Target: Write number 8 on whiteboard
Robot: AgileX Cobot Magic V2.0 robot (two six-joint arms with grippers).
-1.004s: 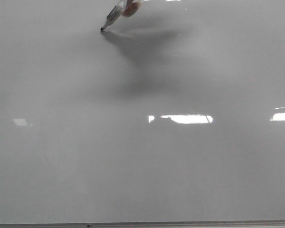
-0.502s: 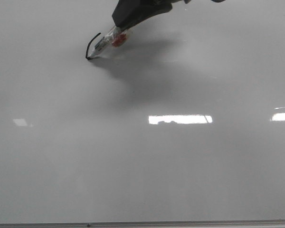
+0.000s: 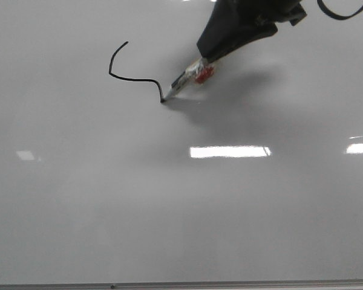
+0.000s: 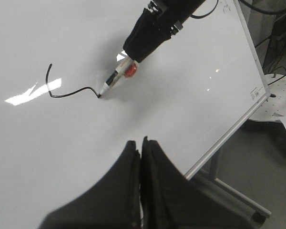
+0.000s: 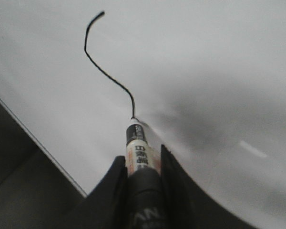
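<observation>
Front view | one whiteboard (image 3: pixel 78 205) | one marker (image 3: pixel 184 80) | one partial number 8 (image 3: pixel 130 75)

surface: whiteboard (image 3: pixel 181 205), glossy pale grey, thin metal edge at 6 o'clock | on it: black marker line (image 3: pixel 128 71), a partial curve toward 11 o'clock | marker tip (image 3: pixel 163 100) touching the line's end

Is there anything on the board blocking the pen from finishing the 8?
Nothing visible. The right claw holds the marker against the whiteboard, and below the half-drawn number 8 the board is bare.
</observation>
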